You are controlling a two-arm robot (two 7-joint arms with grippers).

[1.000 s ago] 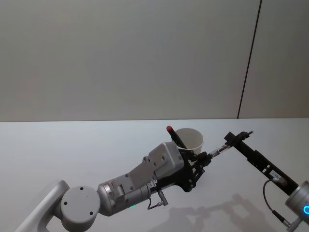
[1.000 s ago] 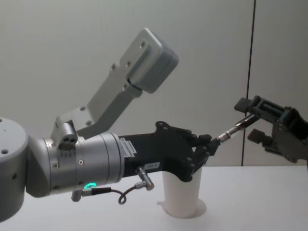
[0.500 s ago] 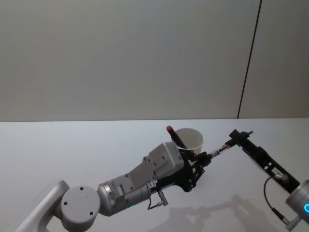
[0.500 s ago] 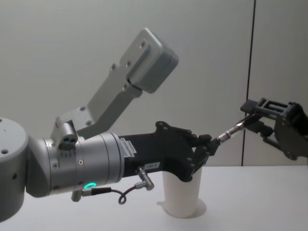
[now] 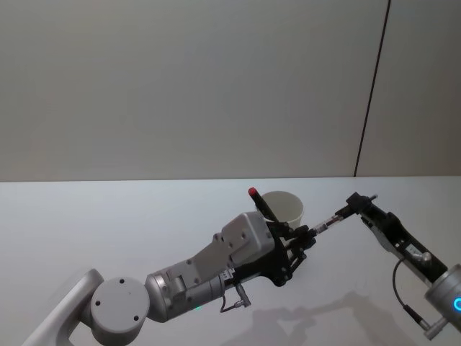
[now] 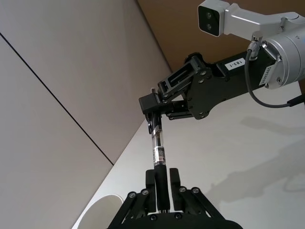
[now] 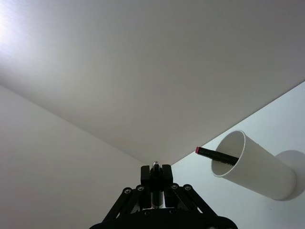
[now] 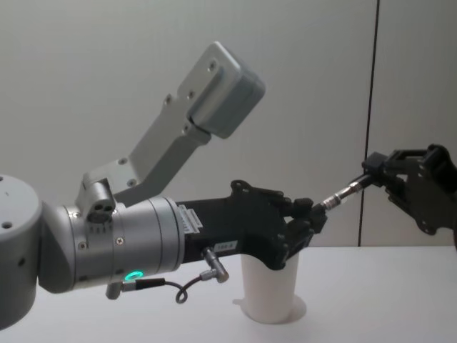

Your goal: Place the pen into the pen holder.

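I have the pen (image 5: 325,225) pinched at both ends just above and beside the pen holder (image 5: 284,209), a plain white paper cup standing on the worktop (image 5: 108,223). My left pincer (image 8: 314,216) is clamped on the pen's dark lower end, in front of the cup; my right pincer (image 8: 371,174) is closed narrow on the far, upper tip, out to the side of the cup and higher than it. The pen runs slanting upward from the cup toward my right pincer, off the worktop entirely. Another pen with a red end (image 5: 254,194) already leans inside the cup, its tip poking past the rim.

I judge the pen to be light, rigid and smooth, with a clear barrel and a printed band near the middle, so it could slip or swivel in a narrow grip if only one end is held. A hold nearer the middle of the barrel would steady it better than the very tip. The cup looks thin and light; a nudge from my left pincer, which sits in front of it, clear of its rim, could tip it. To finish, the pen's lower end must be brought over the cup's mouth and stood more upright before letting go.
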